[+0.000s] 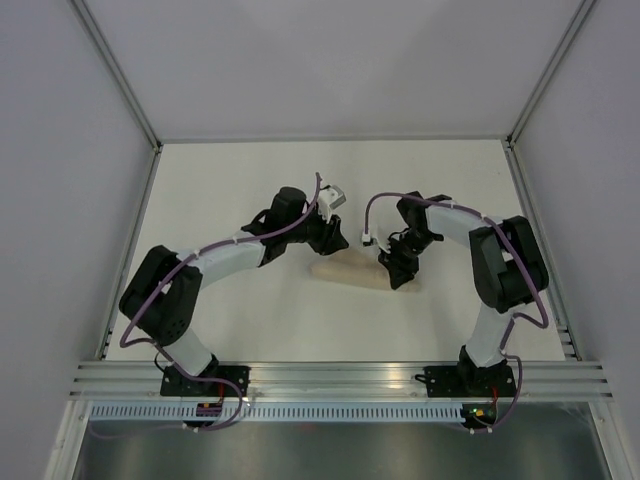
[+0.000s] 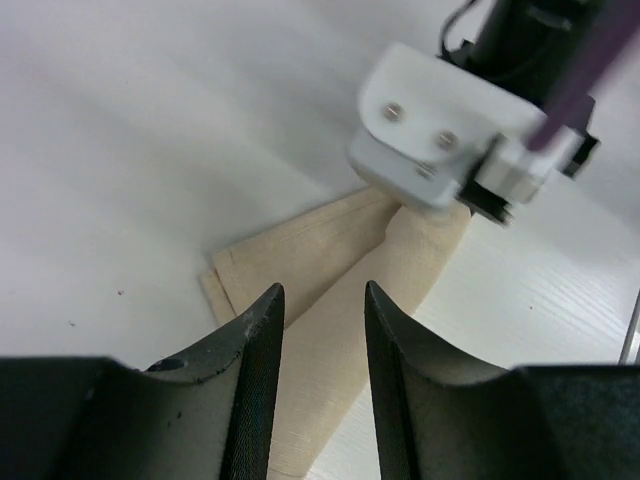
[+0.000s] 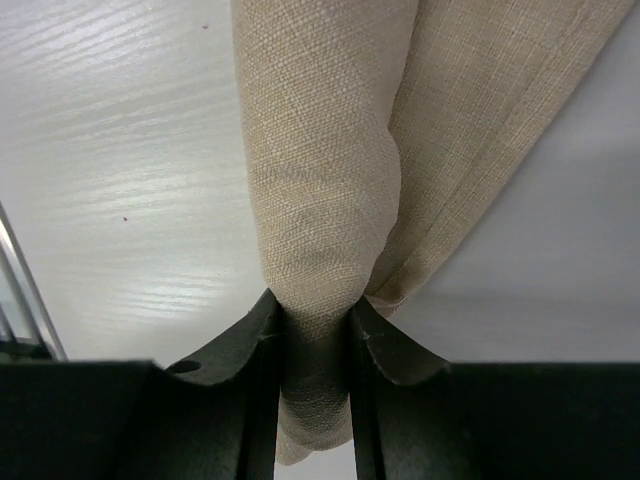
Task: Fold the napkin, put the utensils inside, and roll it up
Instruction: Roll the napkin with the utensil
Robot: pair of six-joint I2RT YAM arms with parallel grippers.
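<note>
The beige napkin [image 1: 345, 272] lies on the white table as a narrow roll with a loose flat flap beside it. My right gripper [image 3: 312, 300] is shut on one end of the roll [image 3: 320, 150], and the cloth bunches between its fingers. In the left wrist view, my left gripper [image 2: 321, 290] stands open above the other end of the napkin [image 2: 320, 345], with nothing between its fingers. From above, the left gripper [image 1: 335, 245] sits at the roll's left end and the right gripper [image 1: 395, 270] at its right end. The utensils are hidden.
The right arm's white wrist-camera housing [image 2: 440, 140] hangs close over the far end of the napkin. Grey enclosure walls [image 1: 80, 200] border the table on three sides. An aluminium rail [image 1: 330, 378] carrying both arm bases runs along the near edge.
</note>
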